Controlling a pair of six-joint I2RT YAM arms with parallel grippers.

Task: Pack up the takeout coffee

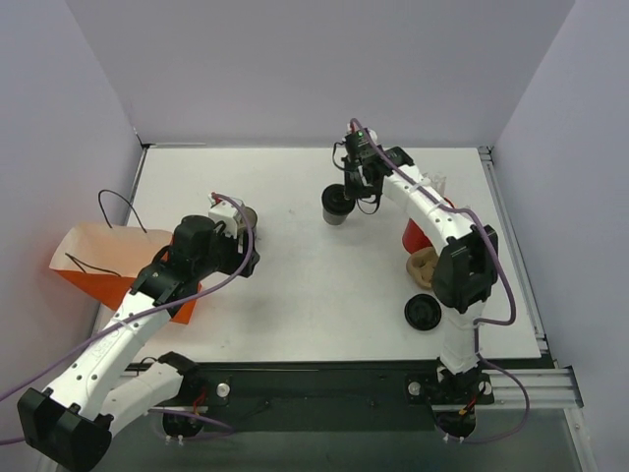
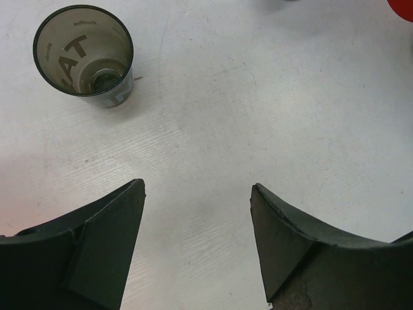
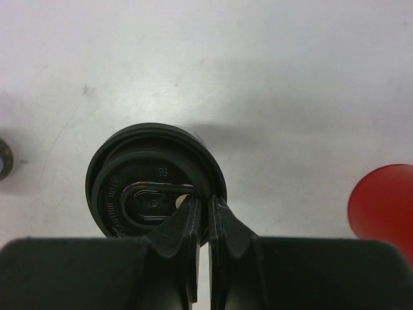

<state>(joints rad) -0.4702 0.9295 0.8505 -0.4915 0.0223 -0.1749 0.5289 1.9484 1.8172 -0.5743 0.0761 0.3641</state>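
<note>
Your right gripper (image 3: pixel 202 205) has its two fingers pressed together with only a hairline between them. The tips grip the near edge of the black lid of the takeout coffee (image 3: pixel 155 184). The wrist view shows the lid's thin edge pinched between them, so read this as a hold on the cup by its lid, not a press on the lid. That makes sense only if the lid is seated firmly, since a loose lid could come off in a lift. The cup hangs upright above the white table (image 1: pixel 295 285), toward the far middle, right beneath that gripper in the overhead view. Your left gripper (image 2: pixel 197 190) stands wide apart and empty, well above bare tabletop. The lidless see-through cup (image 2: pixel 84 55) sits ahead and to its left, not between the fingers. The orange bag (image 1: pixel 93 258) lies at the table's left edge, well apart from the coffee, so packing looks hardly begun. You would likely need to set the cup down, spread the right fingers and take it around its body. A spare lid disc (image 1: pixel 424 313) lies near the right arm.
</note>
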